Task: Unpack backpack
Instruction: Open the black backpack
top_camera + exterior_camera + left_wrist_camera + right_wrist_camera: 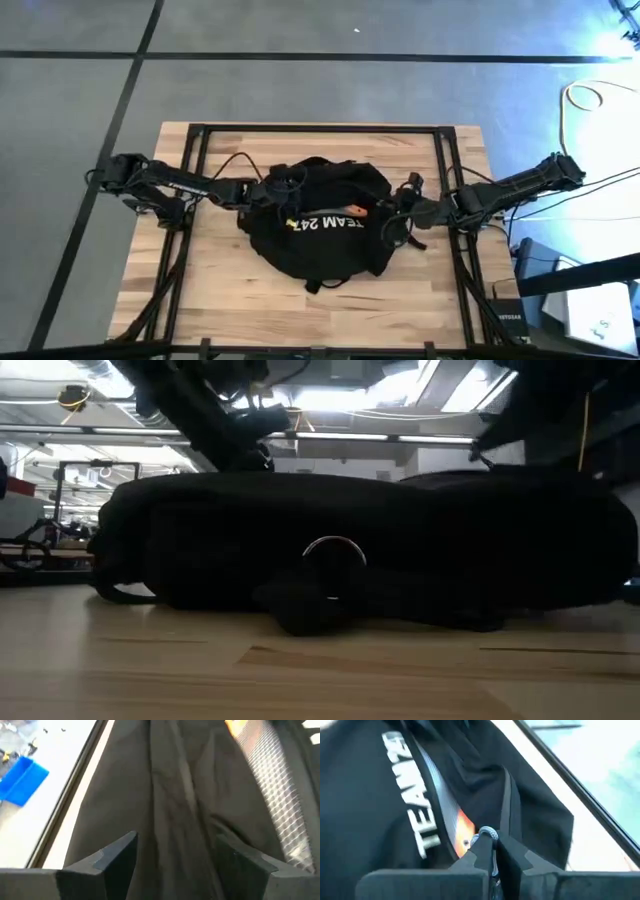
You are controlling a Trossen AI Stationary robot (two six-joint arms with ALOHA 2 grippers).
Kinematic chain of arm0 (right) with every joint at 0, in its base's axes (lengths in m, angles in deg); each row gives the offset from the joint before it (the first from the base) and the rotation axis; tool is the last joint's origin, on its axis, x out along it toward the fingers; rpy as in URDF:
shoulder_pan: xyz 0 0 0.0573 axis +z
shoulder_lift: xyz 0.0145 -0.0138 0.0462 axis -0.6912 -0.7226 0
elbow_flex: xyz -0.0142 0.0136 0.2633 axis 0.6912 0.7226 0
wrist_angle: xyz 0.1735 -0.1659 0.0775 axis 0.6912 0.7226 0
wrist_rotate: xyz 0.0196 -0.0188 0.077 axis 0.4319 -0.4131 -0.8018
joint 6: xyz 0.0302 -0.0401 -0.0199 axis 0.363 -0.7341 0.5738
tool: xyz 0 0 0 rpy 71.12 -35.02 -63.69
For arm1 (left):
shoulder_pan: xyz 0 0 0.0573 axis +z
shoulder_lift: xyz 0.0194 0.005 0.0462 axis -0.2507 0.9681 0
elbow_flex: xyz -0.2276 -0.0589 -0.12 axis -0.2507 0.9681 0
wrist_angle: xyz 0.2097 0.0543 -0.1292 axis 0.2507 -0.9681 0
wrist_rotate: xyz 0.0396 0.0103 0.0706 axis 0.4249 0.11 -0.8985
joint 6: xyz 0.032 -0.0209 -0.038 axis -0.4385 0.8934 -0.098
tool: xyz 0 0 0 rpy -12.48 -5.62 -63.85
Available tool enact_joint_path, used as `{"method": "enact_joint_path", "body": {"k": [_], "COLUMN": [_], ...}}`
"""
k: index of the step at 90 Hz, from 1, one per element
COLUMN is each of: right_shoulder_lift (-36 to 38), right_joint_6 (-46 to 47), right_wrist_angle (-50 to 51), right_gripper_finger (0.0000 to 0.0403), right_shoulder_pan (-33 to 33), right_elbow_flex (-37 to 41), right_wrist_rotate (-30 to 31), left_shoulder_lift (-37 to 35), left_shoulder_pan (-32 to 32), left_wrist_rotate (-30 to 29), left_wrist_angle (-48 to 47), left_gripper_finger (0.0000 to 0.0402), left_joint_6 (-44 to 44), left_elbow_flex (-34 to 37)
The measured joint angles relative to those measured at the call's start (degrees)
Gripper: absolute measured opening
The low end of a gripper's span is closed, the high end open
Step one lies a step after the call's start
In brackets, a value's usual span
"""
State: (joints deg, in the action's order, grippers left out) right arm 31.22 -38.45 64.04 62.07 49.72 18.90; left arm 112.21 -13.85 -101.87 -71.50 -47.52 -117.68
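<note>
The black backpack (pixel 318 232) lies flat in the middle of the table, its white "TEAM 247" lettering (pixel 325 222) facing up. An orange thing (pixel 462 827) shows through a slit in its top. My left gripper (pixel 180 865) is open at the backpack's left end (pixel 266 190), its fingers on either side of a ridge of black fabric (pixel 172 805). My right gripper (pixel 494 851) is at the backpack's right end (pixel 393 212), shut on a small silver zipper pull (pixel 487 833). My left gripper is open around the fabric ridge; whether its fingers touch the cloth I cannot tell. My right gripper pinches the silver zipper pull (pixel 489 835) between its two fingertips, coming tilted down from the table's right side. The pull sits at the end of the slit beside the orange thing.
A black metal frame (pixel 320 128) runs around the tabletop. A metal ring and a strap (pixel 334 556) lie at the backpack's near side. A blue bin (pixel 22 780) sits beyond the table. There is bare wood (pixel 330 310) near the front edge.
</note>
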Motion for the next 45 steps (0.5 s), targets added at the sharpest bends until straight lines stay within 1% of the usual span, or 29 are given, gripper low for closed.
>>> {"method": "enact_joint_path", "body": {"k": [8,19,30,35,45], "right_shoulder_lift": [0.3,0.5,0.48,0.51,-0.57], "right_joint_6": [-0.93,-6.71,-10.5,-11.3,-14.53], "right_wrist_angle": [1.63,1.83,2.39,2.63,3.27], "right_gripper_finger": [0.0001,0.0001,0.0005,0.0015,0.0054], "right_shoulder_pan": [0.01,0.01,0.01,0.01,0.01], "right_elbow_flex": [-2.02,-5.24,-7.23,-7.27,-7.22], "right_wrist_rotate": [-2.15,-2.14,0.66,1.94,1.3], "left_shoulder_lift": [0.0,0.0,0.0,0.0,0.0], "left_shoulder_pan": [0.19,0.19,0.08,0.08,0.15], "left_wrist_rotate": [0.0,0.73,3.6,3.84,3.76], "left_wrist_angle": [-0.36,-0.23,-0.22,-0.21,-0.12], "left_gripper_finger": [0.0239,0.0239,0.0239,0.0239,0.0239], "left_joint_6": [0.33,-1.5,-1.39,-0.96,-1.1], "left_elbow_flex": [0.0,0.0,0.0,0.0,0.0]}}
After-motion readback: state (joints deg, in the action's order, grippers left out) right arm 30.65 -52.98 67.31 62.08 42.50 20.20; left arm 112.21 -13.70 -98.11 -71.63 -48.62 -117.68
